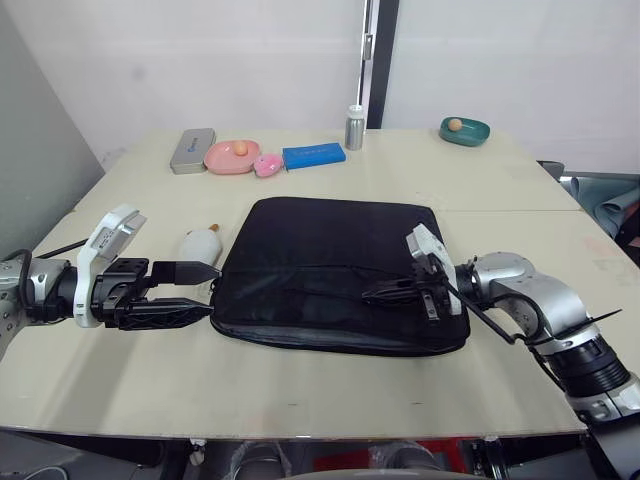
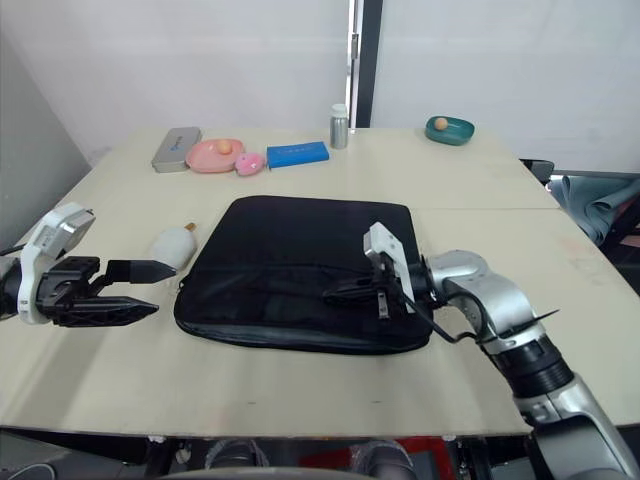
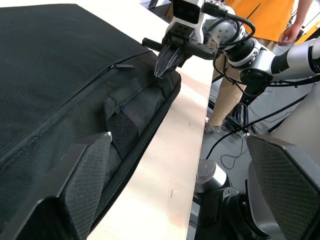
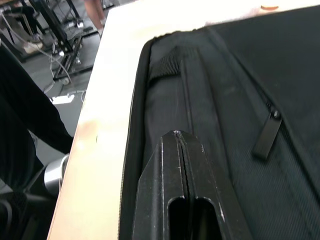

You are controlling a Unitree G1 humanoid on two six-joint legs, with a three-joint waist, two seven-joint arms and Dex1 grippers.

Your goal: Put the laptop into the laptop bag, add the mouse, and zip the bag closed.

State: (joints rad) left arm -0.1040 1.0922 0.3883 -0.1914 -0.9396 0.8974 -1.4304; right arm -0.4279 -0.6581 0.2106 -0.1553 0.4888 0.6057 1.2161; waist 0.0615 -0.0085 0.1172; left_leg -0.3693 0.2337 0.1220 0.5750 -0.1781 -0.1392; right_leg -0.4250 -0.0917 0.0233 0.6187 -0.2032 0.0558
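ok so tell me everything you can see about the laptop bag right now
The laptop bag is a large black soft fabric sleeve lying flat on the table, near its front edge. It has a woven texture, a zipper running along its edge, a front pocket zipper with a small black pull tab, and a webbing strap handle on the near side. The right gripper, fingers shut, is moving just above its top near the front edge. The left gripper, open, sits at its left edge.
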